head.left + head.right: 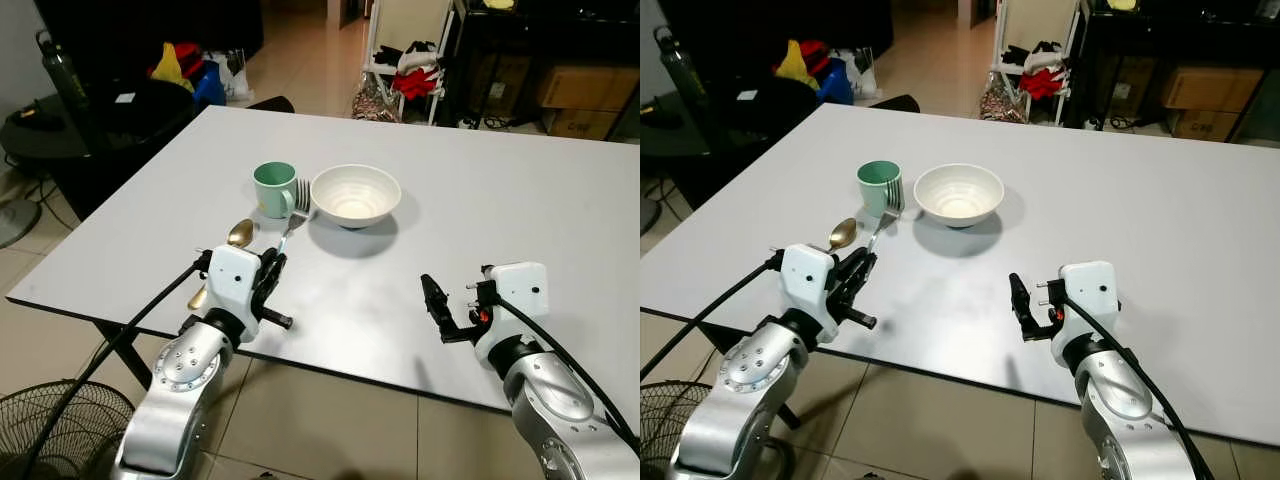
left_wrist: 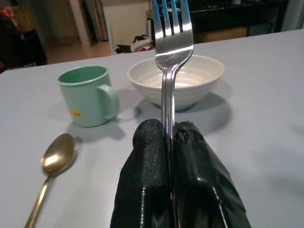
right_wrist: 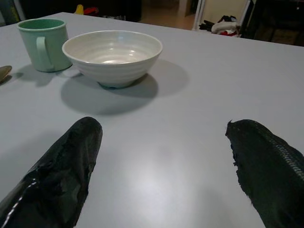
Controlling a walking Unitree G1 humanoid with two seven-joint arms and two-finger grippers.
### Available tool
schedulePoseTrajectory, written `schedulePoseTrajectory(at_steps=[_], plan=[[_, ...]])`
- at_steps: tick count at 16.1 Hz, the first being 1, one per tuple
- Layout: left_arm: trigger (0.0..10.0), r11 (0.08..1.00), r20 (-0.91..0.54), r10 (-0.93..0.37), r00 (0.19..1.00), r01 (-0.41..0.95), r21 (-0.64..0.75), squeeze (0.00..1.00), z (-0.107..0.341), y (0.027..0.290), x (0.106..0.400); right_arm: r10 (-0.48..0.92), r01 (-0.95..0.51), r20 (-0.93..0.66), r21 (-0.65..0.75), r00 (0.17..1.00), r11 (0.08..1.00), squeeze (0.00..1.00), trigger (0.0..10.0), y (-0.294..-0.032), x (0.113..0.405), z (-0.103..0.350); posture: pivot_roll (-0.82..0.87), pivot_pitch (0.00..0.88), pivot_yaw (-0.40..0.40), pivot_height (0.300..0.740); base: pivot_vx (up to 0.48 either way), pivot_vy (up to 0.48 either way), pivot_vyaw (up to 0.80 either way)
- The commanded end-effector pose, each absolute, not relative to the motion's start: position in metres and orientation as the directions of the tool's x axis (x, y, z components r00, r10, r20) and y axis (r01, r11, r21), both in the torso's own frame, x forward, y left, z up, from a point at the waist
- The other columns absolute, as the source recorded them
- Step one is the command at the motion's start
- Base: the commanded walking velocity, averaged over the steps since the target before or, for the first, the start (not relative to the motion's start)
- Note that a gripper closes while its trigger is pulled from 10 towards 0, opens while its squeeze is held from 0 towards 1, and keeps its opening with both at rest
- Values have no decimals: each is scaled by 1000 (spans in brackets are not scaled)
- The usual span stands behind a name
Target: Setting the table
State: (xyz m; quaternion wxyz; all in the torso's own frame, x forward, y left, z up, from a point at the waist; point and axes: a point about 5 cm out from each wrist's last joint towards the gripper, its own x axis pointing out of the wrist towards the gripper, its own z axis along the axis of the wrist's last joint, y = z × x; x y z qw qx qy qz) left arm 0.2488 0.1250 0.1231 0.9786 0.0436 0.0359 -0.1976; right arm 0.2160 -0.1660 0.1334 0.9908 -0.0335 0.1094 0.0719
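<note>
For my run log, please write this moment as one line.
left hand: shut on fork, above table | right hand: open, idle | bowl, cup, spoon: on table

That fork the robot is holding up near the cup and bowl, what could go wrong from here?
The left gripper pinches the fork by its thin handle alone, so it might twist or slip out. The tines point toward the green cup and white bowl, which stand close together; a forward push could knock either. The gold spoon lies just beside the gripper, so lowering the fork there might bump it.
</note>
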Motion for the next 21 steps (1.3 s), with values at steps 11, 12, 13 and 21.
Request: schedulePoseTrajectory(at_steps=[11, 12, 13, 21], plan=[[10000, 919, -105, -377, 920, 385, 81, 0, 121, 122, 262, 130, -147, -207, -65, 970, 987, 0, 10000, -165, 222, 136, 5, 0, 66, 740, 0, -254, 0], [10000, 920, -113, -373, 921, 383, 87, 0, 119, 121, 264, 128, -144, -208, -66, 970, 987, 0, 10000, -166, 222, 136, 4, 0, 68, 740, 0, 0, 0], [10000, 919, -111, -375, 920, 385, 87, 0, 119, 121, 264, 126, -143, -208, -66, 970, 988, 0, 10000, -166, 222, 136, 4, 0, 70, 740, 0, 0, 0], [10000, 904, -129, -403, 906, 416, 96, 0, 111, 113, 269, 126, -146, -224, -73, 966, 987, 0, 10000, -166, 217, 133, -19, 0, 89, 740, 0, 0, 0]])
